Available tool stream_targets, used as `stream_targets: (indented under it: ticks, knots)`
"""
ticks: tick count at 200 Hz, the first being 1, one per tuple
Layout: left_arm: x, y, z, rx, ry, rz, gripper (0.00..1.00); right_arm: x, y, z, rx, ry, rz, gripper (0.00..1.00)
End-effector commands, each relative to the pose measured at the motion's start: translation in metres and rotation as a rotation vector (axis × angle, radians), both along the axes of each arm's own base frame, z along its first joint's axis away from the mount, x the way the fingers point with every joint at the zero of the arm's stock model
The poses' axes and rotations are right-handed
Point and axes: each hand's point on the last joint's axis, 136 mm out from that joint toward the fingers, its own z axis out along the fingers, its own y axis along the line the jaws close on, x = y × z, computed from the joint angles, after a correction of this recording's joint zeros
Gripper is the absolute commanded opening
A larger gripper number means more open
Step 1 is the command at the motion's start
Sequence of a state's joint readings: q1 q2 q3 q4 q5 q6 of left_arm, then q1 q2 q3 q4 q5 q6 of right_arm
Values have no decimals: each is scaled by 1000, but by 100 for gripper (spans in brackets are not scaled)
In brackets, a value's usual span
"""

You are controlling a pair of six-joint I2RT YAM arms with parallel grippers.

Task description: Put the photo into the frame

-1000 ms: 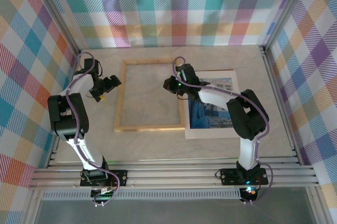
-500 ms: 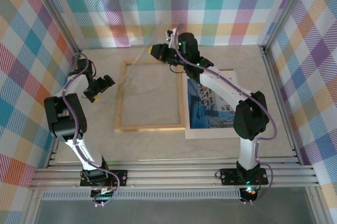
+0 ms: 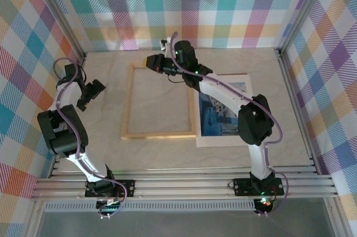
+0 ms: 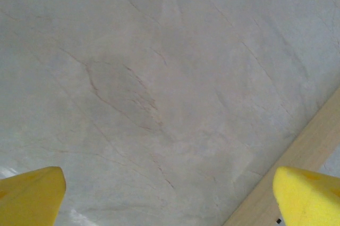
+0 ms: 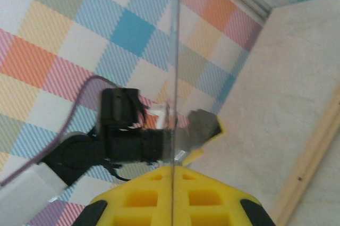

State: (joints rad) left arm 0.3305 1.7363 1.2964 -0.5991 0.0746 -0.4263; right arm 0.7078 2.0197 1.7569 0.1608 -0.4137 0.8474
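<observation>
The frame [image 3: 159, 135], thin light wood, lies flat in the middle of the table. To its right lies the photo [image 3: 220, 115], blue buildings on a white mat [image 3: 223, 140], partly under my right arm. My right gripper [image 3: 154, 62] hovers over the frame's far left corner, shut on a clear pane [image 5: 172, 77] that stands edge-on between its yellow fingers [image 5: 133, 200]. Left of the frame, my left gripper [image 3: 89, 93] is open over bare table. Its yellow fingertips [image 4: 32, 190] are wide apart with nothing between them, and a frame rail [image 4: 297, 165] crosses the corner.
Checked walls close the table at the back and both sides. Metal posts stand in the far corners, and a rail runs along the near edge by the arm bases. The left arm [image 5: 122, 136] appears through the held pane.
My right arm swung from over the photo to the frame's far left corner, carrying the clear pane up. The left arm drew back leftward, away from the frame.
</observation>
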Motion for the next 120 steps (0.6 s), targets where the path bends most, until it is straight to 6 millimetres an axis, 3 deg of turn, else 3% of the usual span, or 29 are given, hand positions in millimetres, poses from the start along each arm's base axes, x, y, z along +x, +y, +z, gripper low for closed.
stream_targets:
  ticks: [1,53,94,120]
  knots:
    - [-3,3,0,8,6,10,100,-2,-6,-47,-40,81,-47,0]
    - [-3,-1,-13,-21,27,10,100,-3,-33,-124,-80,217,-194,0]
    - [-4,-6,-22,-35,45,6,100,-4,-52,-151,-99,237,-281,0]
    - [-3,-13,-22,-32,48,-9,100,-9,-53,-168,-122,262,-269,0]
